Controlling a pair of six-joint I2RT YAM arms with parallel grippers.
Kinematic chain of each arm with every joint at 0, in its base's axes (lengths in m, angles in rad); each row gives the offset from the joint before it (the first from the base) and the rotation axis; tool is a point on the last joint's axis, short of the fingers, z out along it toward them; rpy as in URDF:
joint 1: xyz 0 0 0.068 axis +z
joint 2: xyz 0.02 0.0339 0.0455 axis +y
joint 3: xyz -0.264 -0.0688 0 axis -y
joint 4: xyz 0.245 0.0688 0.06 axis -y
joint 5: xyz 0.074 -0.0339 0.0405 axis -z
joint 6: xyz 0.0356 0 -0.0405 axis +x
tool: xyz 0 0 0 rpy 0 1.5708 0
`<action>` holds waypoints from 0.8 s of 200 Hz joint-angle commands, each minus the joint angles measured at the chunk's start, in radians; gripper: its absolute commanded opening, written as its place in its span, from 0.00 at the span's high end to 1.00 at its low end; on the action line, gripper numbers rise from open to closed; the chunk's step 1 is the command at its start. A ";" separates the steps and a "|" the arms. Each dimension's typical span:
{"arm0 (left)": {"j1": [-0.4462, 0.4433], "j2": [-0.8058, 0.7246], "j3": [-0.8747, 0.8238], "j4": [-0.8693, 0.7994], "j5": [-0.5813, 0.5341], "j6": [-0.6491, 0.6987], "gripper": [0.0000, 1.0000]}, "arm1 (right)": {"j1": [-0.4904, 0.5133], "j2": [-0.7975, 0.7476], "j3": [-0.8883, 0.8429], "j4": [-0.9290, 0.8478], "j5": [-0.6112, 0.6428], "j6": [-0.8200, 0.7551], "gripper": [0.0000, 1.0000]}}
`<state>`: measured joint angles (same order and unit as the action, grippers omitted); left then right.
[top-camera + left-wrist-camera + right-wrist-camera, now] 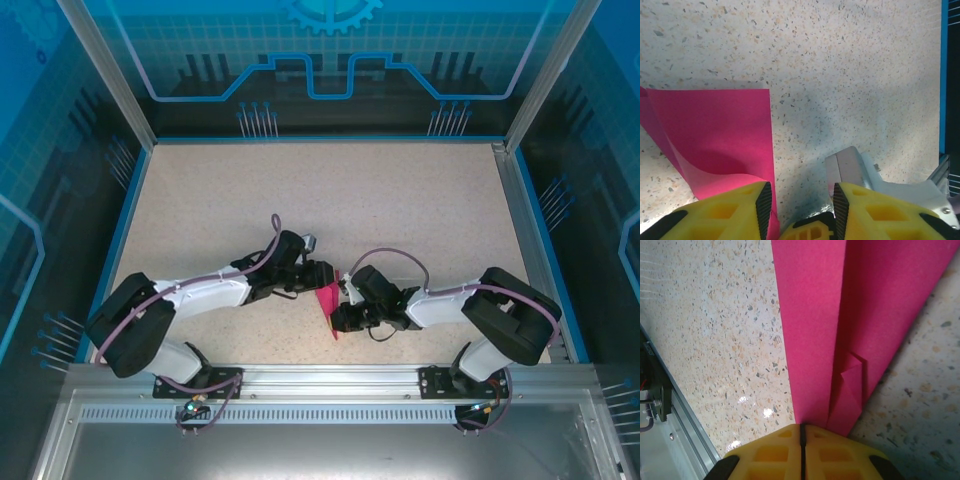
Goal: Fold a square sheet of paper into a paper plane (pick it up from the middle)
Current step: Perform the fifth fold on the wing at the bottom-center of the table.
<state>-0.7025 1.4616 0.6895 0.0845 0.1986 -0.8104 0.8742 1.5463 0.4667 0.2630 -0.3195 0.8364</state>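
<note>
Pink sheet [810,315] part-folded lengthwise, edge crumpled by R jaws, clenched on it; L jaws released. Desk [330,190] open beyond.

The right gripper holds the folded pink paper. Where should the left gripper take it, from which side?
Probably the lifted, curling flap of the pink paper, just beside the open left gripper. It stands off the table, so the jaws can slide over its edge sideways while the shut right gripper holds the fold.
</note>
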 commanded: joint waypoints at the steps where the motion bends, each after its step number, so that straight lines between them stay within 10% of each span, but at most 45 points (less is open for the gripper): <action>1: 0.003 0.035 -0.005 0.060 0.012 0.031 0.61 | -0.004 0.063 -0.031 -0.151 0.052 -0.025 0.92; 160: 0.051 0.006 -0.099 0.151 0.061 -0.079 0.75 | -0.005 0.028 -0.041 -0.165 0.071 -0.002 0.93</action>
<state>-0.6571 1.5311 0.6212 0.2462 0.2432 -0.8776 0.8738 1.5433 0.4664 0.2600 -0.3176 0.8375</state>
